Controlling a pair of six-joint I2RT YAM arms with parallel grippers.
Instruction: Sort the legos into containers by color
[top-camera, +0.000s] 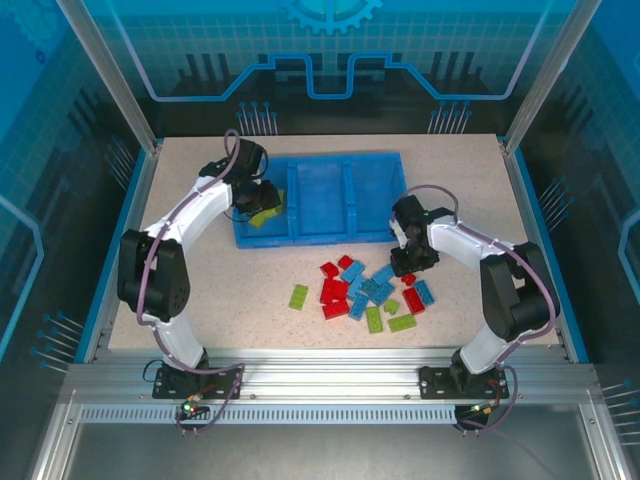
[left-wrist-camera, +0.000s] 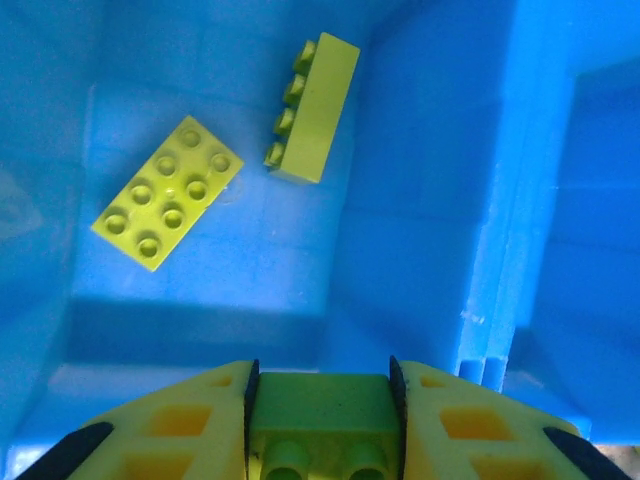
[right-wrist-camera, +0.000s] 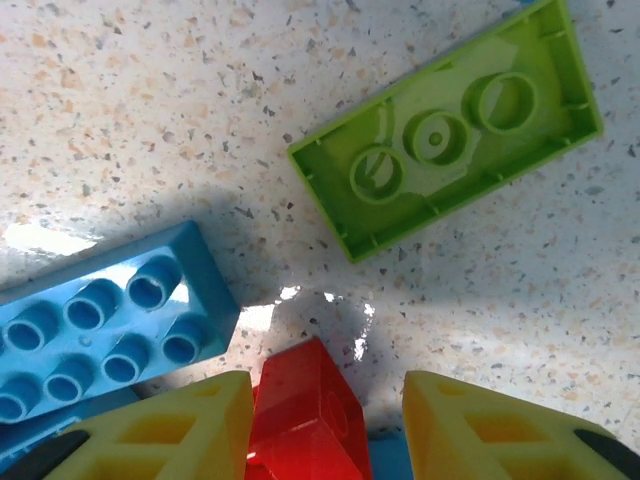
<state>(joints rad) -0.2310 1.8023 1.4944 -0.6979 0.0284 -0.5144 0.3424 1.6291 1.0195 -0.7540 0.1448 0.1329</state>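
Clamped narrow in the left gripper (left-wrist-camera: 320, 385): 1 yellow-green lego (left-wrist-camera: 318, 430), studs toward the wrist camera, pinched across its side walls. Hanging over the left compartment (left-wrist-camera: 200, 290) of the blue tray (top-camera: 340, 238). Below and ahead of the fingertips, 2 more yellow-green legos (left-wrist-camera: 168, 192) lying in that compartment, 1 flat and 1 on its side (left-wrist-camera: 315, 110).

Down at the table (right-wrist-camera: 150, 100) with the right gripper (right-wrist-camera: 325, 400), jaws part-open and straddling a red lego (right-wrist-camera: 305, 425). Tight against 1 pad (right-wrist-camera: 170, 430), a gap showing at the other pad (right-wrist-camera: 490, 430), so not judged gripped. Beside that claw, on the touching pad's side, a light blue lego (right-wrist-camera: 100, 330). Ahead of the claw, toward the other side, a yellow-green one (right-wrist-camera: 450, 130) lying studs-down.

Probably light, rigid and glossy, so apt to twist or squirt out of a corner pinch. Best taken mid-length across 2 flat parallel side walls, never on studs or edges. Seemingly tilted between the jaws, that red lego — expect pivoting on closure.
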